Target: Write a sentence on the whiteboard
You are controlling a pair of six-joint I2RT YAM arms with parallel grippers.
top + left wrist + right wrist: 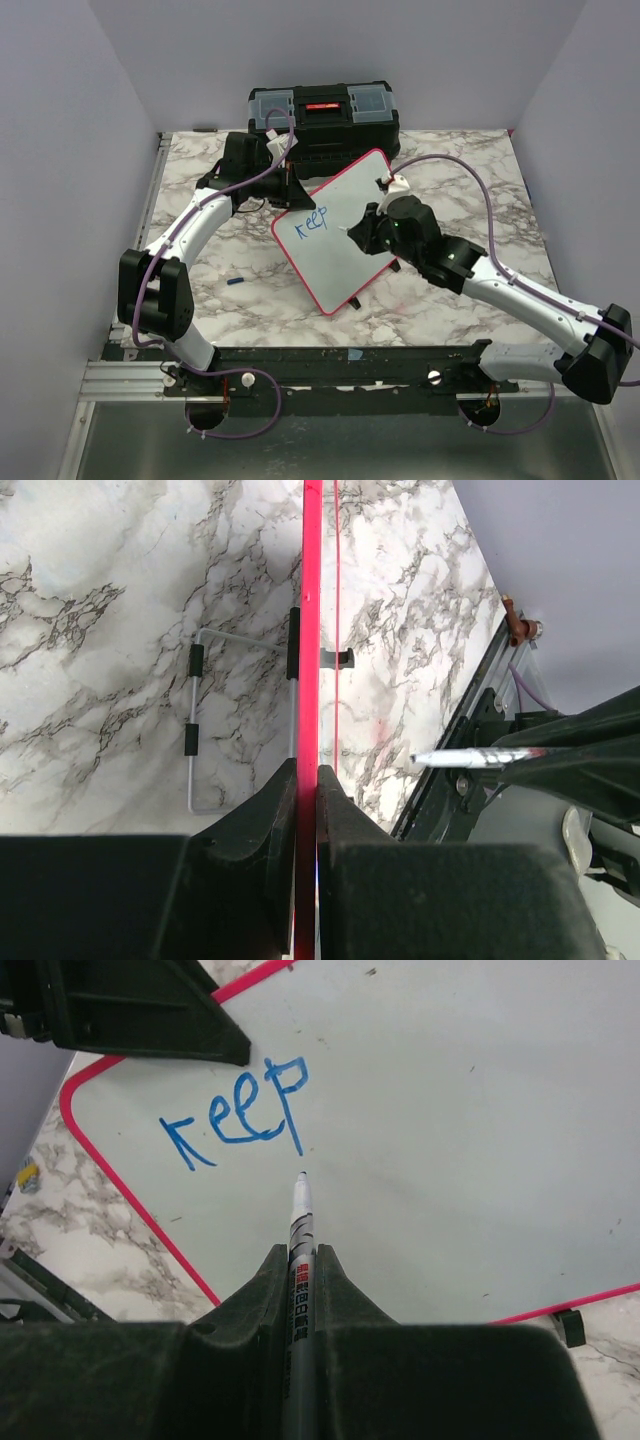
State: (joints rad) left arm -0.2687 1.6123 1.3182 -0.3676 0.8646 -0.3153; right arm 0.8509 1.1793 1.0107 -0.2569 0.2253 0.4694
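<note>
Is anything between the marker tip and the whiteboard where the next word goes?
Nothing visible. The marker in the right gripper points at bare whiteboard near the word keep; the left gripper only clamps the rim.

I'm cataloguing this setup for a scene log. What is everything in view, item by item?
whiteboard: one, white with red rim, mid-table
writing: one word, "keep", blue, near the board's left corner
marker: one, grey barrel, tip pointing at the board just below the word
small cap-like piece: one, blue, on the table left of the board
toolbox: one, black with clear lid compartments, far edge of the table
wire stand: one, grey with black sleeves, by the board's edge
table: one, white-grey marble
left gripper: one, black, shut on the whiteboard's rim
right gripper: one, black, shut on the marker
</note>
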